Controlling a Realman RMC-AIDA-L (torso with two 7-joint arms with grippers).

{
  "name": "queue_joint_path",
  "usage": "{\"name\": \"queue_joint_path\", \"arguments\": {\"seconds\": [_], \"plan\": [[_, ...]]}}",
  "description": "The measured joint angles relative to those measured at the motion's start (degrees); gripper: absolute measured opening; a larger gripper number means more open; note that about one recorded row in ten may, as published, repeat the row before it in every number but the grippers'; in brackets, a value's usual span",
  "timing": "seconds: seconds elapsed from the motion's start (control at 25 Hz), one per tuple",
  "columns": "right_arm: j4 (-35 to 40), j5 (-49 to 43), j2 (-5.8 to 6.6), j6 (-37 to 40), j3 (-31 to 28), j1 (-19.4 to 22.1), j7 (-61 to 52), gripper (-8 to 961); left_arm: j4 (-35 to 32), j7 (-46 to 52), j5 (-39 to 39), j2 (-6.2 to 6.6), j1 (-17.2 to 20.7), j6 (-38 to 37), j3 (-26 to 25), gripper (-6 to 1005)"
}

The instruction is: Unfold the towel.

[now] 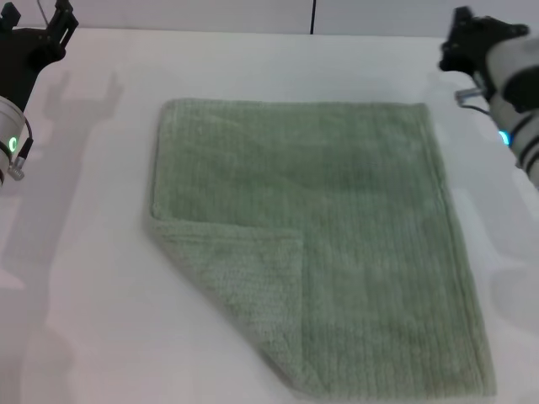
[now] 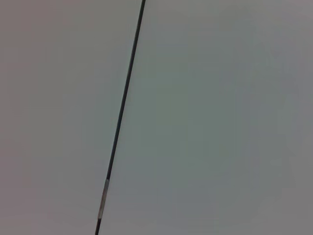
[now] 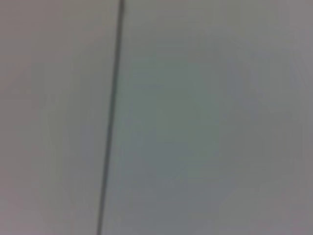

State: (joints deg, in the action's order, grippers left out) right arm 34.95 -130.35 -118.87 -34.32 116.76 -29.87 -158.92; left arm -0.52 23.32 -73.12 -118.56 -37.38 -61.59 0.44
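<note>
The pale sage-green towel (image 1: 337, 236) lies flat on the white table (image 1: 84, 295) in the head view. Its near left corner (image 1: 244, 286) is folded over onto the towel as a triangle, showing a lighter underside. My left gripper (image 1: 46, 29) is raised at the far left, well away from the towel. My right gripper (image 1: 463, 42) is raised at the far right, just beyond the towel's far right corner. Neither touches the towel. Both wrist views show only a pale surface with a dark seam (image 2: 122, 107), which also shows in the right wrist view (image 3: 111, 117).
The white table stretches bare around the towel on the left and at the back. A dark vertical seam (image 1: 313, 15) marks the wall behind the table.
</note>
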Motion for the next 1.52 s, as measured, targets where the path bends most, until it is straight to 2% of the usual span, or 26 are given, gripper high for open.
{"name": "queue_joint_path", "arguments": {"seconds": [0.24, 0.44, 0.6, 0.88, 1.0, 1.16, 1.52], "plan": [[12.17, 0.16, -0.11, 20.96, -7.97, 1.44, 10.94, 1, -0.01, -0.03, 0.01, 0.06, 0.37, -0.20, -0.09, 812], [20.25, -0.05, 0.05, 43.55, -18.37, 1.23, 13.14, 1, -0.01, -0.04, 0.06, 0.08, 0.52, -0.27, -0.09, 809], [22.98, -1.20, 0.27, 60.70, -27.39, -1.05, 14.18, 1, -0.01, -0.04, 0.08, 0.10, 0.62, -0.38, -0.09, 809], [22.41, -11.78, 0.37, 81.45, -38.26, -8.42, 14.06, 1, -0.14, -0.04, 0.03, 0.18, 0.62, -0.99, -0.01, 808], [19.25, -15.32, 0.71, 86.77, -40.96, -12.39, 14.10, 1, -0.16, -0.03, 0.01, 0.18, 0.49, -1.07, 0.11, 808], [14.72, -16.25, 2.20, 90.25, -41.56, -16.43, 14.53, 1, -0.18, -0.03, 0.00, 0.18, 0.41, -1.13, 0.15, 808], [3.51, -16.32, 3.93, 91.70, -42.33, -23.36, 19.61, 1, -0.19, -0.03, 0.00, 0.17, 0.01, -1.28, 0.22, 808]]}}
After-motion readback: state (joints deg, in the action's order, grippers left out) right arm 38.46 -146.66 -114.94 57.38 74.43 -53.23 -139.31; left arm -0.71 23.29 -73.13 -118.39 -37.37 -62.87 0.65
